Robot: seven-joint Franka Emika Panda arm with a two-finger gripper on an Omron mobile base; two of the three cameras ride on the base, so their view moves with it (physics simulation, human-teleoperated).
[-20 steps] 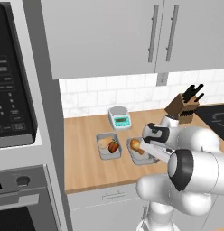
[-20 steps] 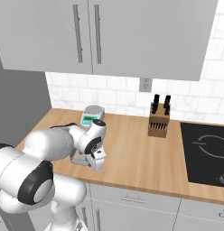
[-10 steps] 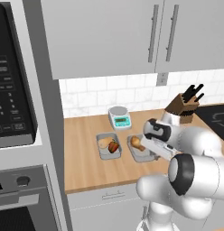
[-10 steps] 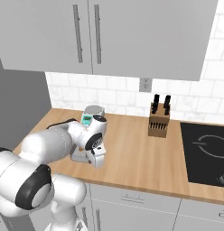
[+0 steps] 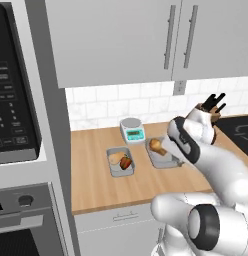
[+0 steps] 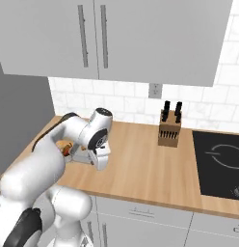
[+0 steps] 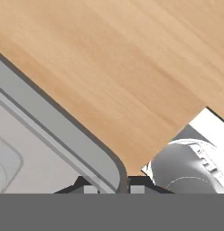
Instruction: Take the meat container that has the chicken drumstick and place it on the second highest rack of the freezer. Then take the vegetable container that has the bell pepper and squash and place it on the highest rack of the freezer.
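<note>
The meat container (image 5: pixel 162 159) is a grey tray with the golden chicken drumstick (image 5: pixel 156 145) in it, held just above the wooden counter. My gripper (image 5: pixel 177 161) is at its right near corner. In the hand view the tray's rounded rim (image 7: pixel 114 168) runs between my two fingertips, and my gripper (image 7: pixel 110 187) is shut on it. From the right, my gripper (image 6: pixel 101 164) points down, with the drumstick (image 6: pixel 66 146) just showing behind the arm. To the left lies the vegetable container (image 5: pixel 116 168) with the tan squash (image 5: pixel 114 159) and red bell pepper (image 5: pixel 126 163). The freezer is out of view.
A kitchen scale (image 5: pixel 132 131) stands behind the trays by the tiled wall. A knife block (image 6: pixel 169 130) and a black cooktop (image 6: pixel 220 164) are to the right. A microwave (image 5: pixel 13 100) above an oven borders the counter's left end, and wall cabinets (image 5: pixel 146 40) hang overhead.
The meat container and drumstick have shifted a little up and to the right in the left base view, along with my hand. The vegetable container has stayed put.
</note>
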